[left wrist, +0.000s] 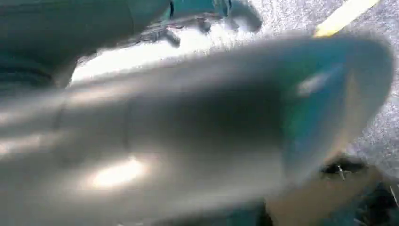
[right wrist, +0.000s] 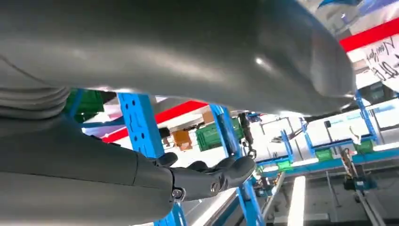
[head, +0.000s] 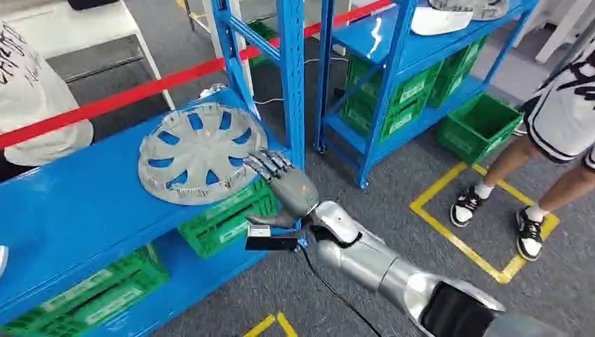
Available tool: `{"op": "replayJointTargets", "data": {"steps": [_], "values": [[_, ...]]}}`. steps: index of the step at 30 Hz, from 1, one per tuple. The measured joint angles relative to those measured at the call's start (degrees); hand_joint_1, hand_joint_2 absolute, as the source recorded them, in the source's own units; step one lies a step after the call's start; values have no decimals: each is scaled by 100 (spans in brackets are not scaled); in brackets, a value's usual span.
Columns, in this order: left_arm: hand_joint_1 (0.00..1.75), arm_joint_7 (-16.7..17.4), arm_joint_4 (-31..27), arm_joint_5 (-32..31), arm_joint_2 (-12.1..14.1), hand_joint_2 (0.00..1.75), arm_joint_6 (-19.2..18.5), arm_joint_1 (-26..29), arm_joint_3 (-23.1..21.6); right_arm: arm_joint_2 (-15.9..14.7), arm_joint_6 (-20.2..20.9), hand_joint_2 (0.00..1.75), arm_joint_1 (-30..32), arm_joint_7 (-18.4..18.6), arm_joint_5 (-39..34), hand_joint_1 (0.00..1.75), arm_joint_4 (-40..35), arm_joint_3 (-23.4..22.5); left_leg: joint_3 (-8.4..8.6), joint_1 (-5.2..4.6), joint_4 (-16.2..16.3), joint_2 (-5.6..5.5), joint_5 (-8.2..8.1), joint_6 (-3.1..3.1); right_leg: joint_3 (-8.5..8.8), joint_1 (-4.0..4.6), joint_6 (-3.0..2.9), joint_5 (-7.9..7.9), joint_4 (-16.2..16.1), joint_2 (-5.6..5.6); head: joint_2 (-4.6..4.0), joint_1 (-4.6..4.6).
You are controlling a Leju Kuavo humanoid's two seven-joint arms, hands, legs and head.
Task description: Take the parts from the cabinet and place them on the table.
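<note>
A grey wheel cover (head: 200, 152) lies tilted on the blue cabinet shelf (head: 77, 203), its near rim hanging over the shelf's front edge. My right hand (head: 284, 184) reaches up to that rim from the aisle, its fingers (head: 270, 163) stretched out and touching the rim's edge, holding nothing. In the right wrist view the thick thumb (right wrist: 188, 52) and dark fingers (right wrist: 211, 176) stand apart with an empty gap between them. In the left wrist view my left hand (left wrist: 188, 132) is a blurred grey mass close to the lens, and how its fingers lie cannot be made out.
Green crates (head: 224, 217) fill the lower shelves. A second blue rack (head: 414, 63) at the back right holds more wheel covers (head: 456, 14). One person stands at the right (head: 561, 119) by yellow floor tape (head: 463, 246), another at the left (head: 35, 98).
</note>
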Motion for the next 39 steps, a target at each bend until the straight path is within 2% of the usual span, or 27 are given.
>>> {"op": "replayJointTargets", "data": {"steps": [1,3,4,5,6,8,9,10,13,14,15,16,18,19,20,21,23,24,28,29,30,31,33,34,35,36,39], "values": [[0,0,0,0,0,0,-2,-12,0,13,22,0,-27,-5,-7,0,0,22,-248,7,398,7,-115,-30,21,1,-26,-26,0,0,0,7],[0,9,2,-2,-4,0,-6,-9,0,42,63,0,-29,-11,-9,0,0,70,-774,16,1167,10,-519,-52,69,7,-42,-81,1,-1,0,5],[0,22,7,-4,-7,0,-4,2,0,59,81,0,-26,-11,-7,0,0,92,-942,16,1342,10,-594,-53,102,7,-47,-101,3,0,0,7],[0,22,9,-4,-7,0,-7,14,0,70,94,0,-27,-9,-9,0,0,109,-988,17,1262,10,-506,-62,149,7,-46,-138,3,6,0,4],[0,22,9,-4,-7,0,-9,15,0,81,101,0,-28,-11,-9,0,0,118,-921,17,970,11,-269,-49,201,7,-43,-177,2,9,0,4],[0,26,9,-4,-2,0,-17,11,2,114,151,0,-46,-18,-7,0,0,149,-579,12,-12,24,444,6,323,8,-16,-257,1,1,0,4],[0,31,9,-7,2,0,-20,11,4,140,180,0,-63,-20,-7,0,0,171,-482,-9,-320,85,619,44,347,6,5,-292,-4,-8,0,4],[0,35,9,-7,2,0,-33,1,9,160,204,0,-79,-22,-9,0,0,188,-543,-33,-326,107,350,61,363,15,34,-304,-1,-3,0,-4],[0,26,7,-11,2,0,-63,3,33,184,227,0,-99,-22,-9,0,0,243,-479,-64,-301,74,523,157,397,18,159,-379,-36,-41,0,-9],[0,24,7,-18,0,0,-70,1,35,186,227,0,-111,-22,-9,0,-2,254,-430,6,-359,67,557,194,425,38,199,-412,-16,-50,0,-11],[0,20,7,-24,-2,0,-74,-6,37,184,225,0,-122,-26,-9,0,-2,256,-398,13,-385,52,557,213,387,29,225,-480,108,-36,0,0],[0,17,7,-31,0,0,-74,-17,39,186,225,0,-137,-39,-9,0,-2,260,-394,17,-386,43,545,246,236,26,236,-648,397,-33,0,18],[0,20,7,-48,-2,0,-83,-29,39,179,230,0,-117,-44,-13,0,2,278,-395,12,-380,11,519,277,-266,21,260,-1034,1287,-33,0,24],[0,20,9,-59,-2,0,-87,-24,42,175,230,0,-95,-46,-18,0,2,291,-394,10,-375,-10,508,278,-500,22,264,-1110,1646,-33,0,28],[0,22,9,-65,-2,0,-92,-22,42,168,232,0,-78,-46,-20,0,2,302,-387,10,-368,-35,492,276,-600,21,264,-1017,1710,-33,0,26],[0,26,9,-68,-4,0,-94,-17,44,164,232,0,-71,-57,-20,0,2,310,-374,10,-361,-62,476,268,-545,21,257,-788,1480,-33,0,28],[0,26,9,-70,-15,0,-107,-20,44,157,232,0,-73,-63,-22,0,2,315,-332,14,-335,-111,435,239,-140,19,233,-202,490,-13,0,33],[0,24,9,-72,-22,0,-109,-21,44,151,232,0,-71,-64,-24,0,2,317,-332,15,-325,-134,415,211,19,13,207,-92,67,62,0,31],[0,26,9,-77,-17,0,-116,-17,44,142,238,0,-48,-81,-33,0,5,341,-323,0,-368,-188,416,65,33,64,84,-127,26,44,0,37],[0,26,7,-79,-4,0,-118,-18,44,142,238,0,-51,-88,-42,0,2,341,-327,-3,-355,-183,396,28,81,29,37,-98,-19,26,0,42],[0,20,7,-79,0,0,-118,-18,44,142,238,0,-48,-94,-50,0,0,343,-354,6,-268,-106,346,-3,110,19,4,-88,-37,4,0,31],[0,20,7,-79,0,0,-120,-23,44,140,238,0,-48,-92,-66,0,0,343,-460,6,-35,-44,190,-36,123,15,-29,-93,-41,-2,0,-2],[0,17,9,-83,-2,0,-125,-33,44,140,243,0,-34,-94,-88,0,0,343,-914,33,897,-5,-248,-89,133,20,-55,-111,-41,-38,0,7],[0,17,9,-83,-4,0,-125,-26,44,140,247,0,-24,-94,-96,0,0,345,-1104,34,1264,3,-352,-102,133,21,-60,-116,-40,-50,0,2],[0,17,9,-83,-4,0,-125,-18,44,140,247,0,-11,-92,-105,0,2,348,-1186,35,1399,7,-327,-108,139,21,-61,-122,-39,-56,0,2],[0,17,9,-85,-2,0,-125,-14,44,138,247,0,-2,-74,-112,0,2,348,-1138,35,1272,10,-189,-101,148,21,-54,-129,-39,-56,0,2],[0,9,7,-85,7,0,-142,-20,44,138,157,0,-2,37,-129,0,0,348,-434,26,-145,39,523,-11,217,20,-13,-169,-39,-61,0,2]]}}
